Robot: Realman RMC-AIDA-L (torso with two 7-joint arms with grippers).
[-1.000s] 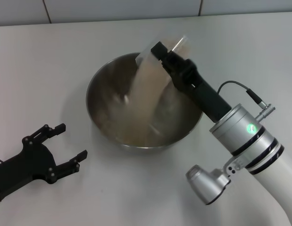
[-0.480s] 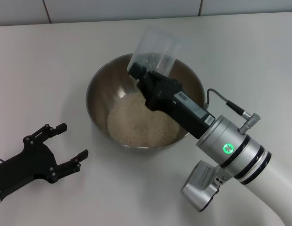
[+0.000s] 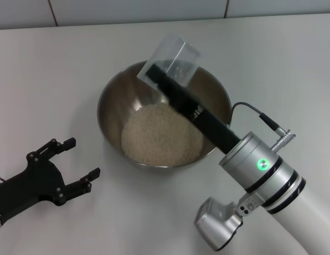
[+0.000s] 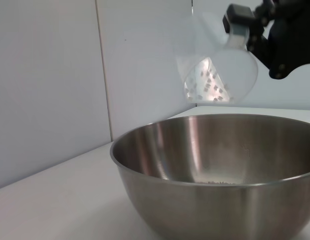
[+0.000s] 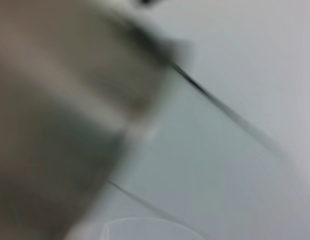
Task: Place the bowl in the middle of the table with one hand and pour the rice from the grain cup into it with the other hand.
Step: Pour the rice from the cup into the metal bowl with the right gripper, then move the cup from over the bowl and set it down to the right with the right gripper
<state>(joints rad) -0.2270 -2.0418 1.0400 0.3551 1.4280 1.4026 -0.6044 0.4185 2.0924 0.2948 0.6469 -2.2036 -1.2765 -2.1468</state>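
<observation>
The steel bowl (image 3: 114,101) stands in the middle of the white table (image 3: 58,69) with a pale mound of rice (image 3: 159,135) in it. My right gripper (image 3: 163,74) is shut on the clear grain cup (image 3: 172,56), held tipped over the bowl's far rim; only a few grains cling inside it. The left wrist view shows the bowl (image 4: 204,200) from the side with the tipped cup (image 4: 214,65) above it. My left gripper (image 3: 79,164) is open and empty, low at the front left, apart from the bowl. The right wrist view is a blur.
A tiled edge (image 3: 138,10) runs along the back of the table. My right arm's silver wrist (image 3: 260,170) reaches in from the front right over the table.
One second ago rice was streaming from the cup into the bowl; now the stream has stopped and the rice lies in a settled mound. The right wrist has rotated. The left arm has not moved.
</observation>
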